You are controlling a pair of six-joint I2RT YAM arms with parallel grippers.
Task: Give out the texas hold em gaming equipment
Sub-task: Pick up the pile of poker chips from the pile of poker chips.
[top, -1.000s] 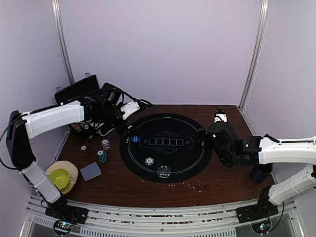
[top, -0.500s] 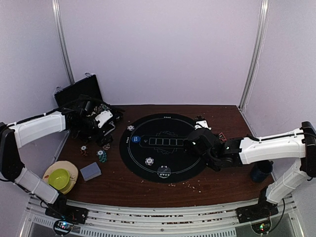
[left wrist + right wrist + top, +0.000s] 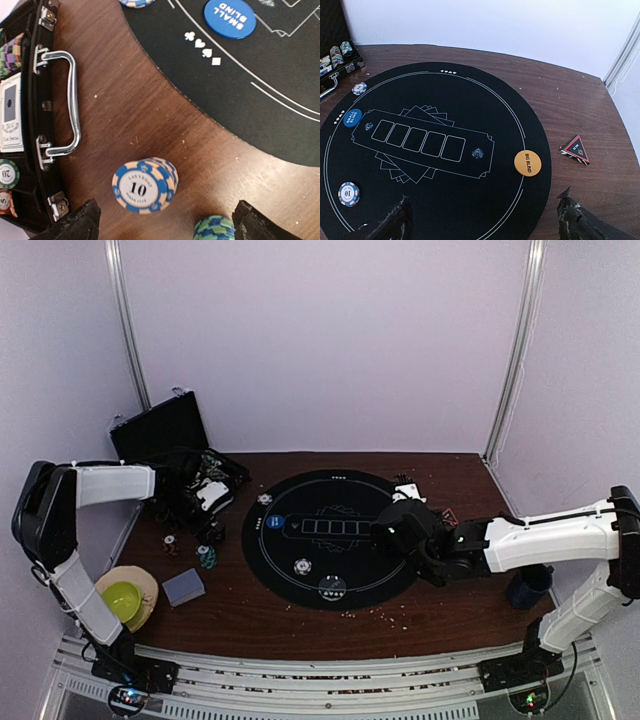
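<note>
In the left wrist view a blue-and-white stack of poker chips (image 3: 142,186) marked 10 sits on the wood, just ahead of my open left gripper (image 3: 167,229). A green-and-blue chip stack (image 3: 215,228) lies by its right finger. The blue SMALL BLIND disc (image 3: 230,17) rests on the black mat (image 3: 260,100). My right gripper (image 3: 487,227) hangs open and empty over the mat's near right part; the orange BIG BLIND disc (image 3: 527,163) lies ahead of it. From above, the left gripper (image 3: 207,518) is beside the case and the right gripper (image 3: 395,530) is over the mat (image 3: 350,490). A grey-blue card deck (image 3: 183,587) lies front left.
The open black case (image 3: 165,430) with its metal handle (image 3: 70,105) stands at the back left. A yellow bowl (image 3: 122,598) sits front left and a dark mug (image 3: 525,590) at the right. A red-and-black triangle (image 3: 576,149) lies right of the mat. Single chips (image 3: 348,194) lie on the mat.
My left gripper has pulled back left and down, from near the mat's back-left edge to the chips by the case. My right arm swung left over the mat, then held still.
</note>
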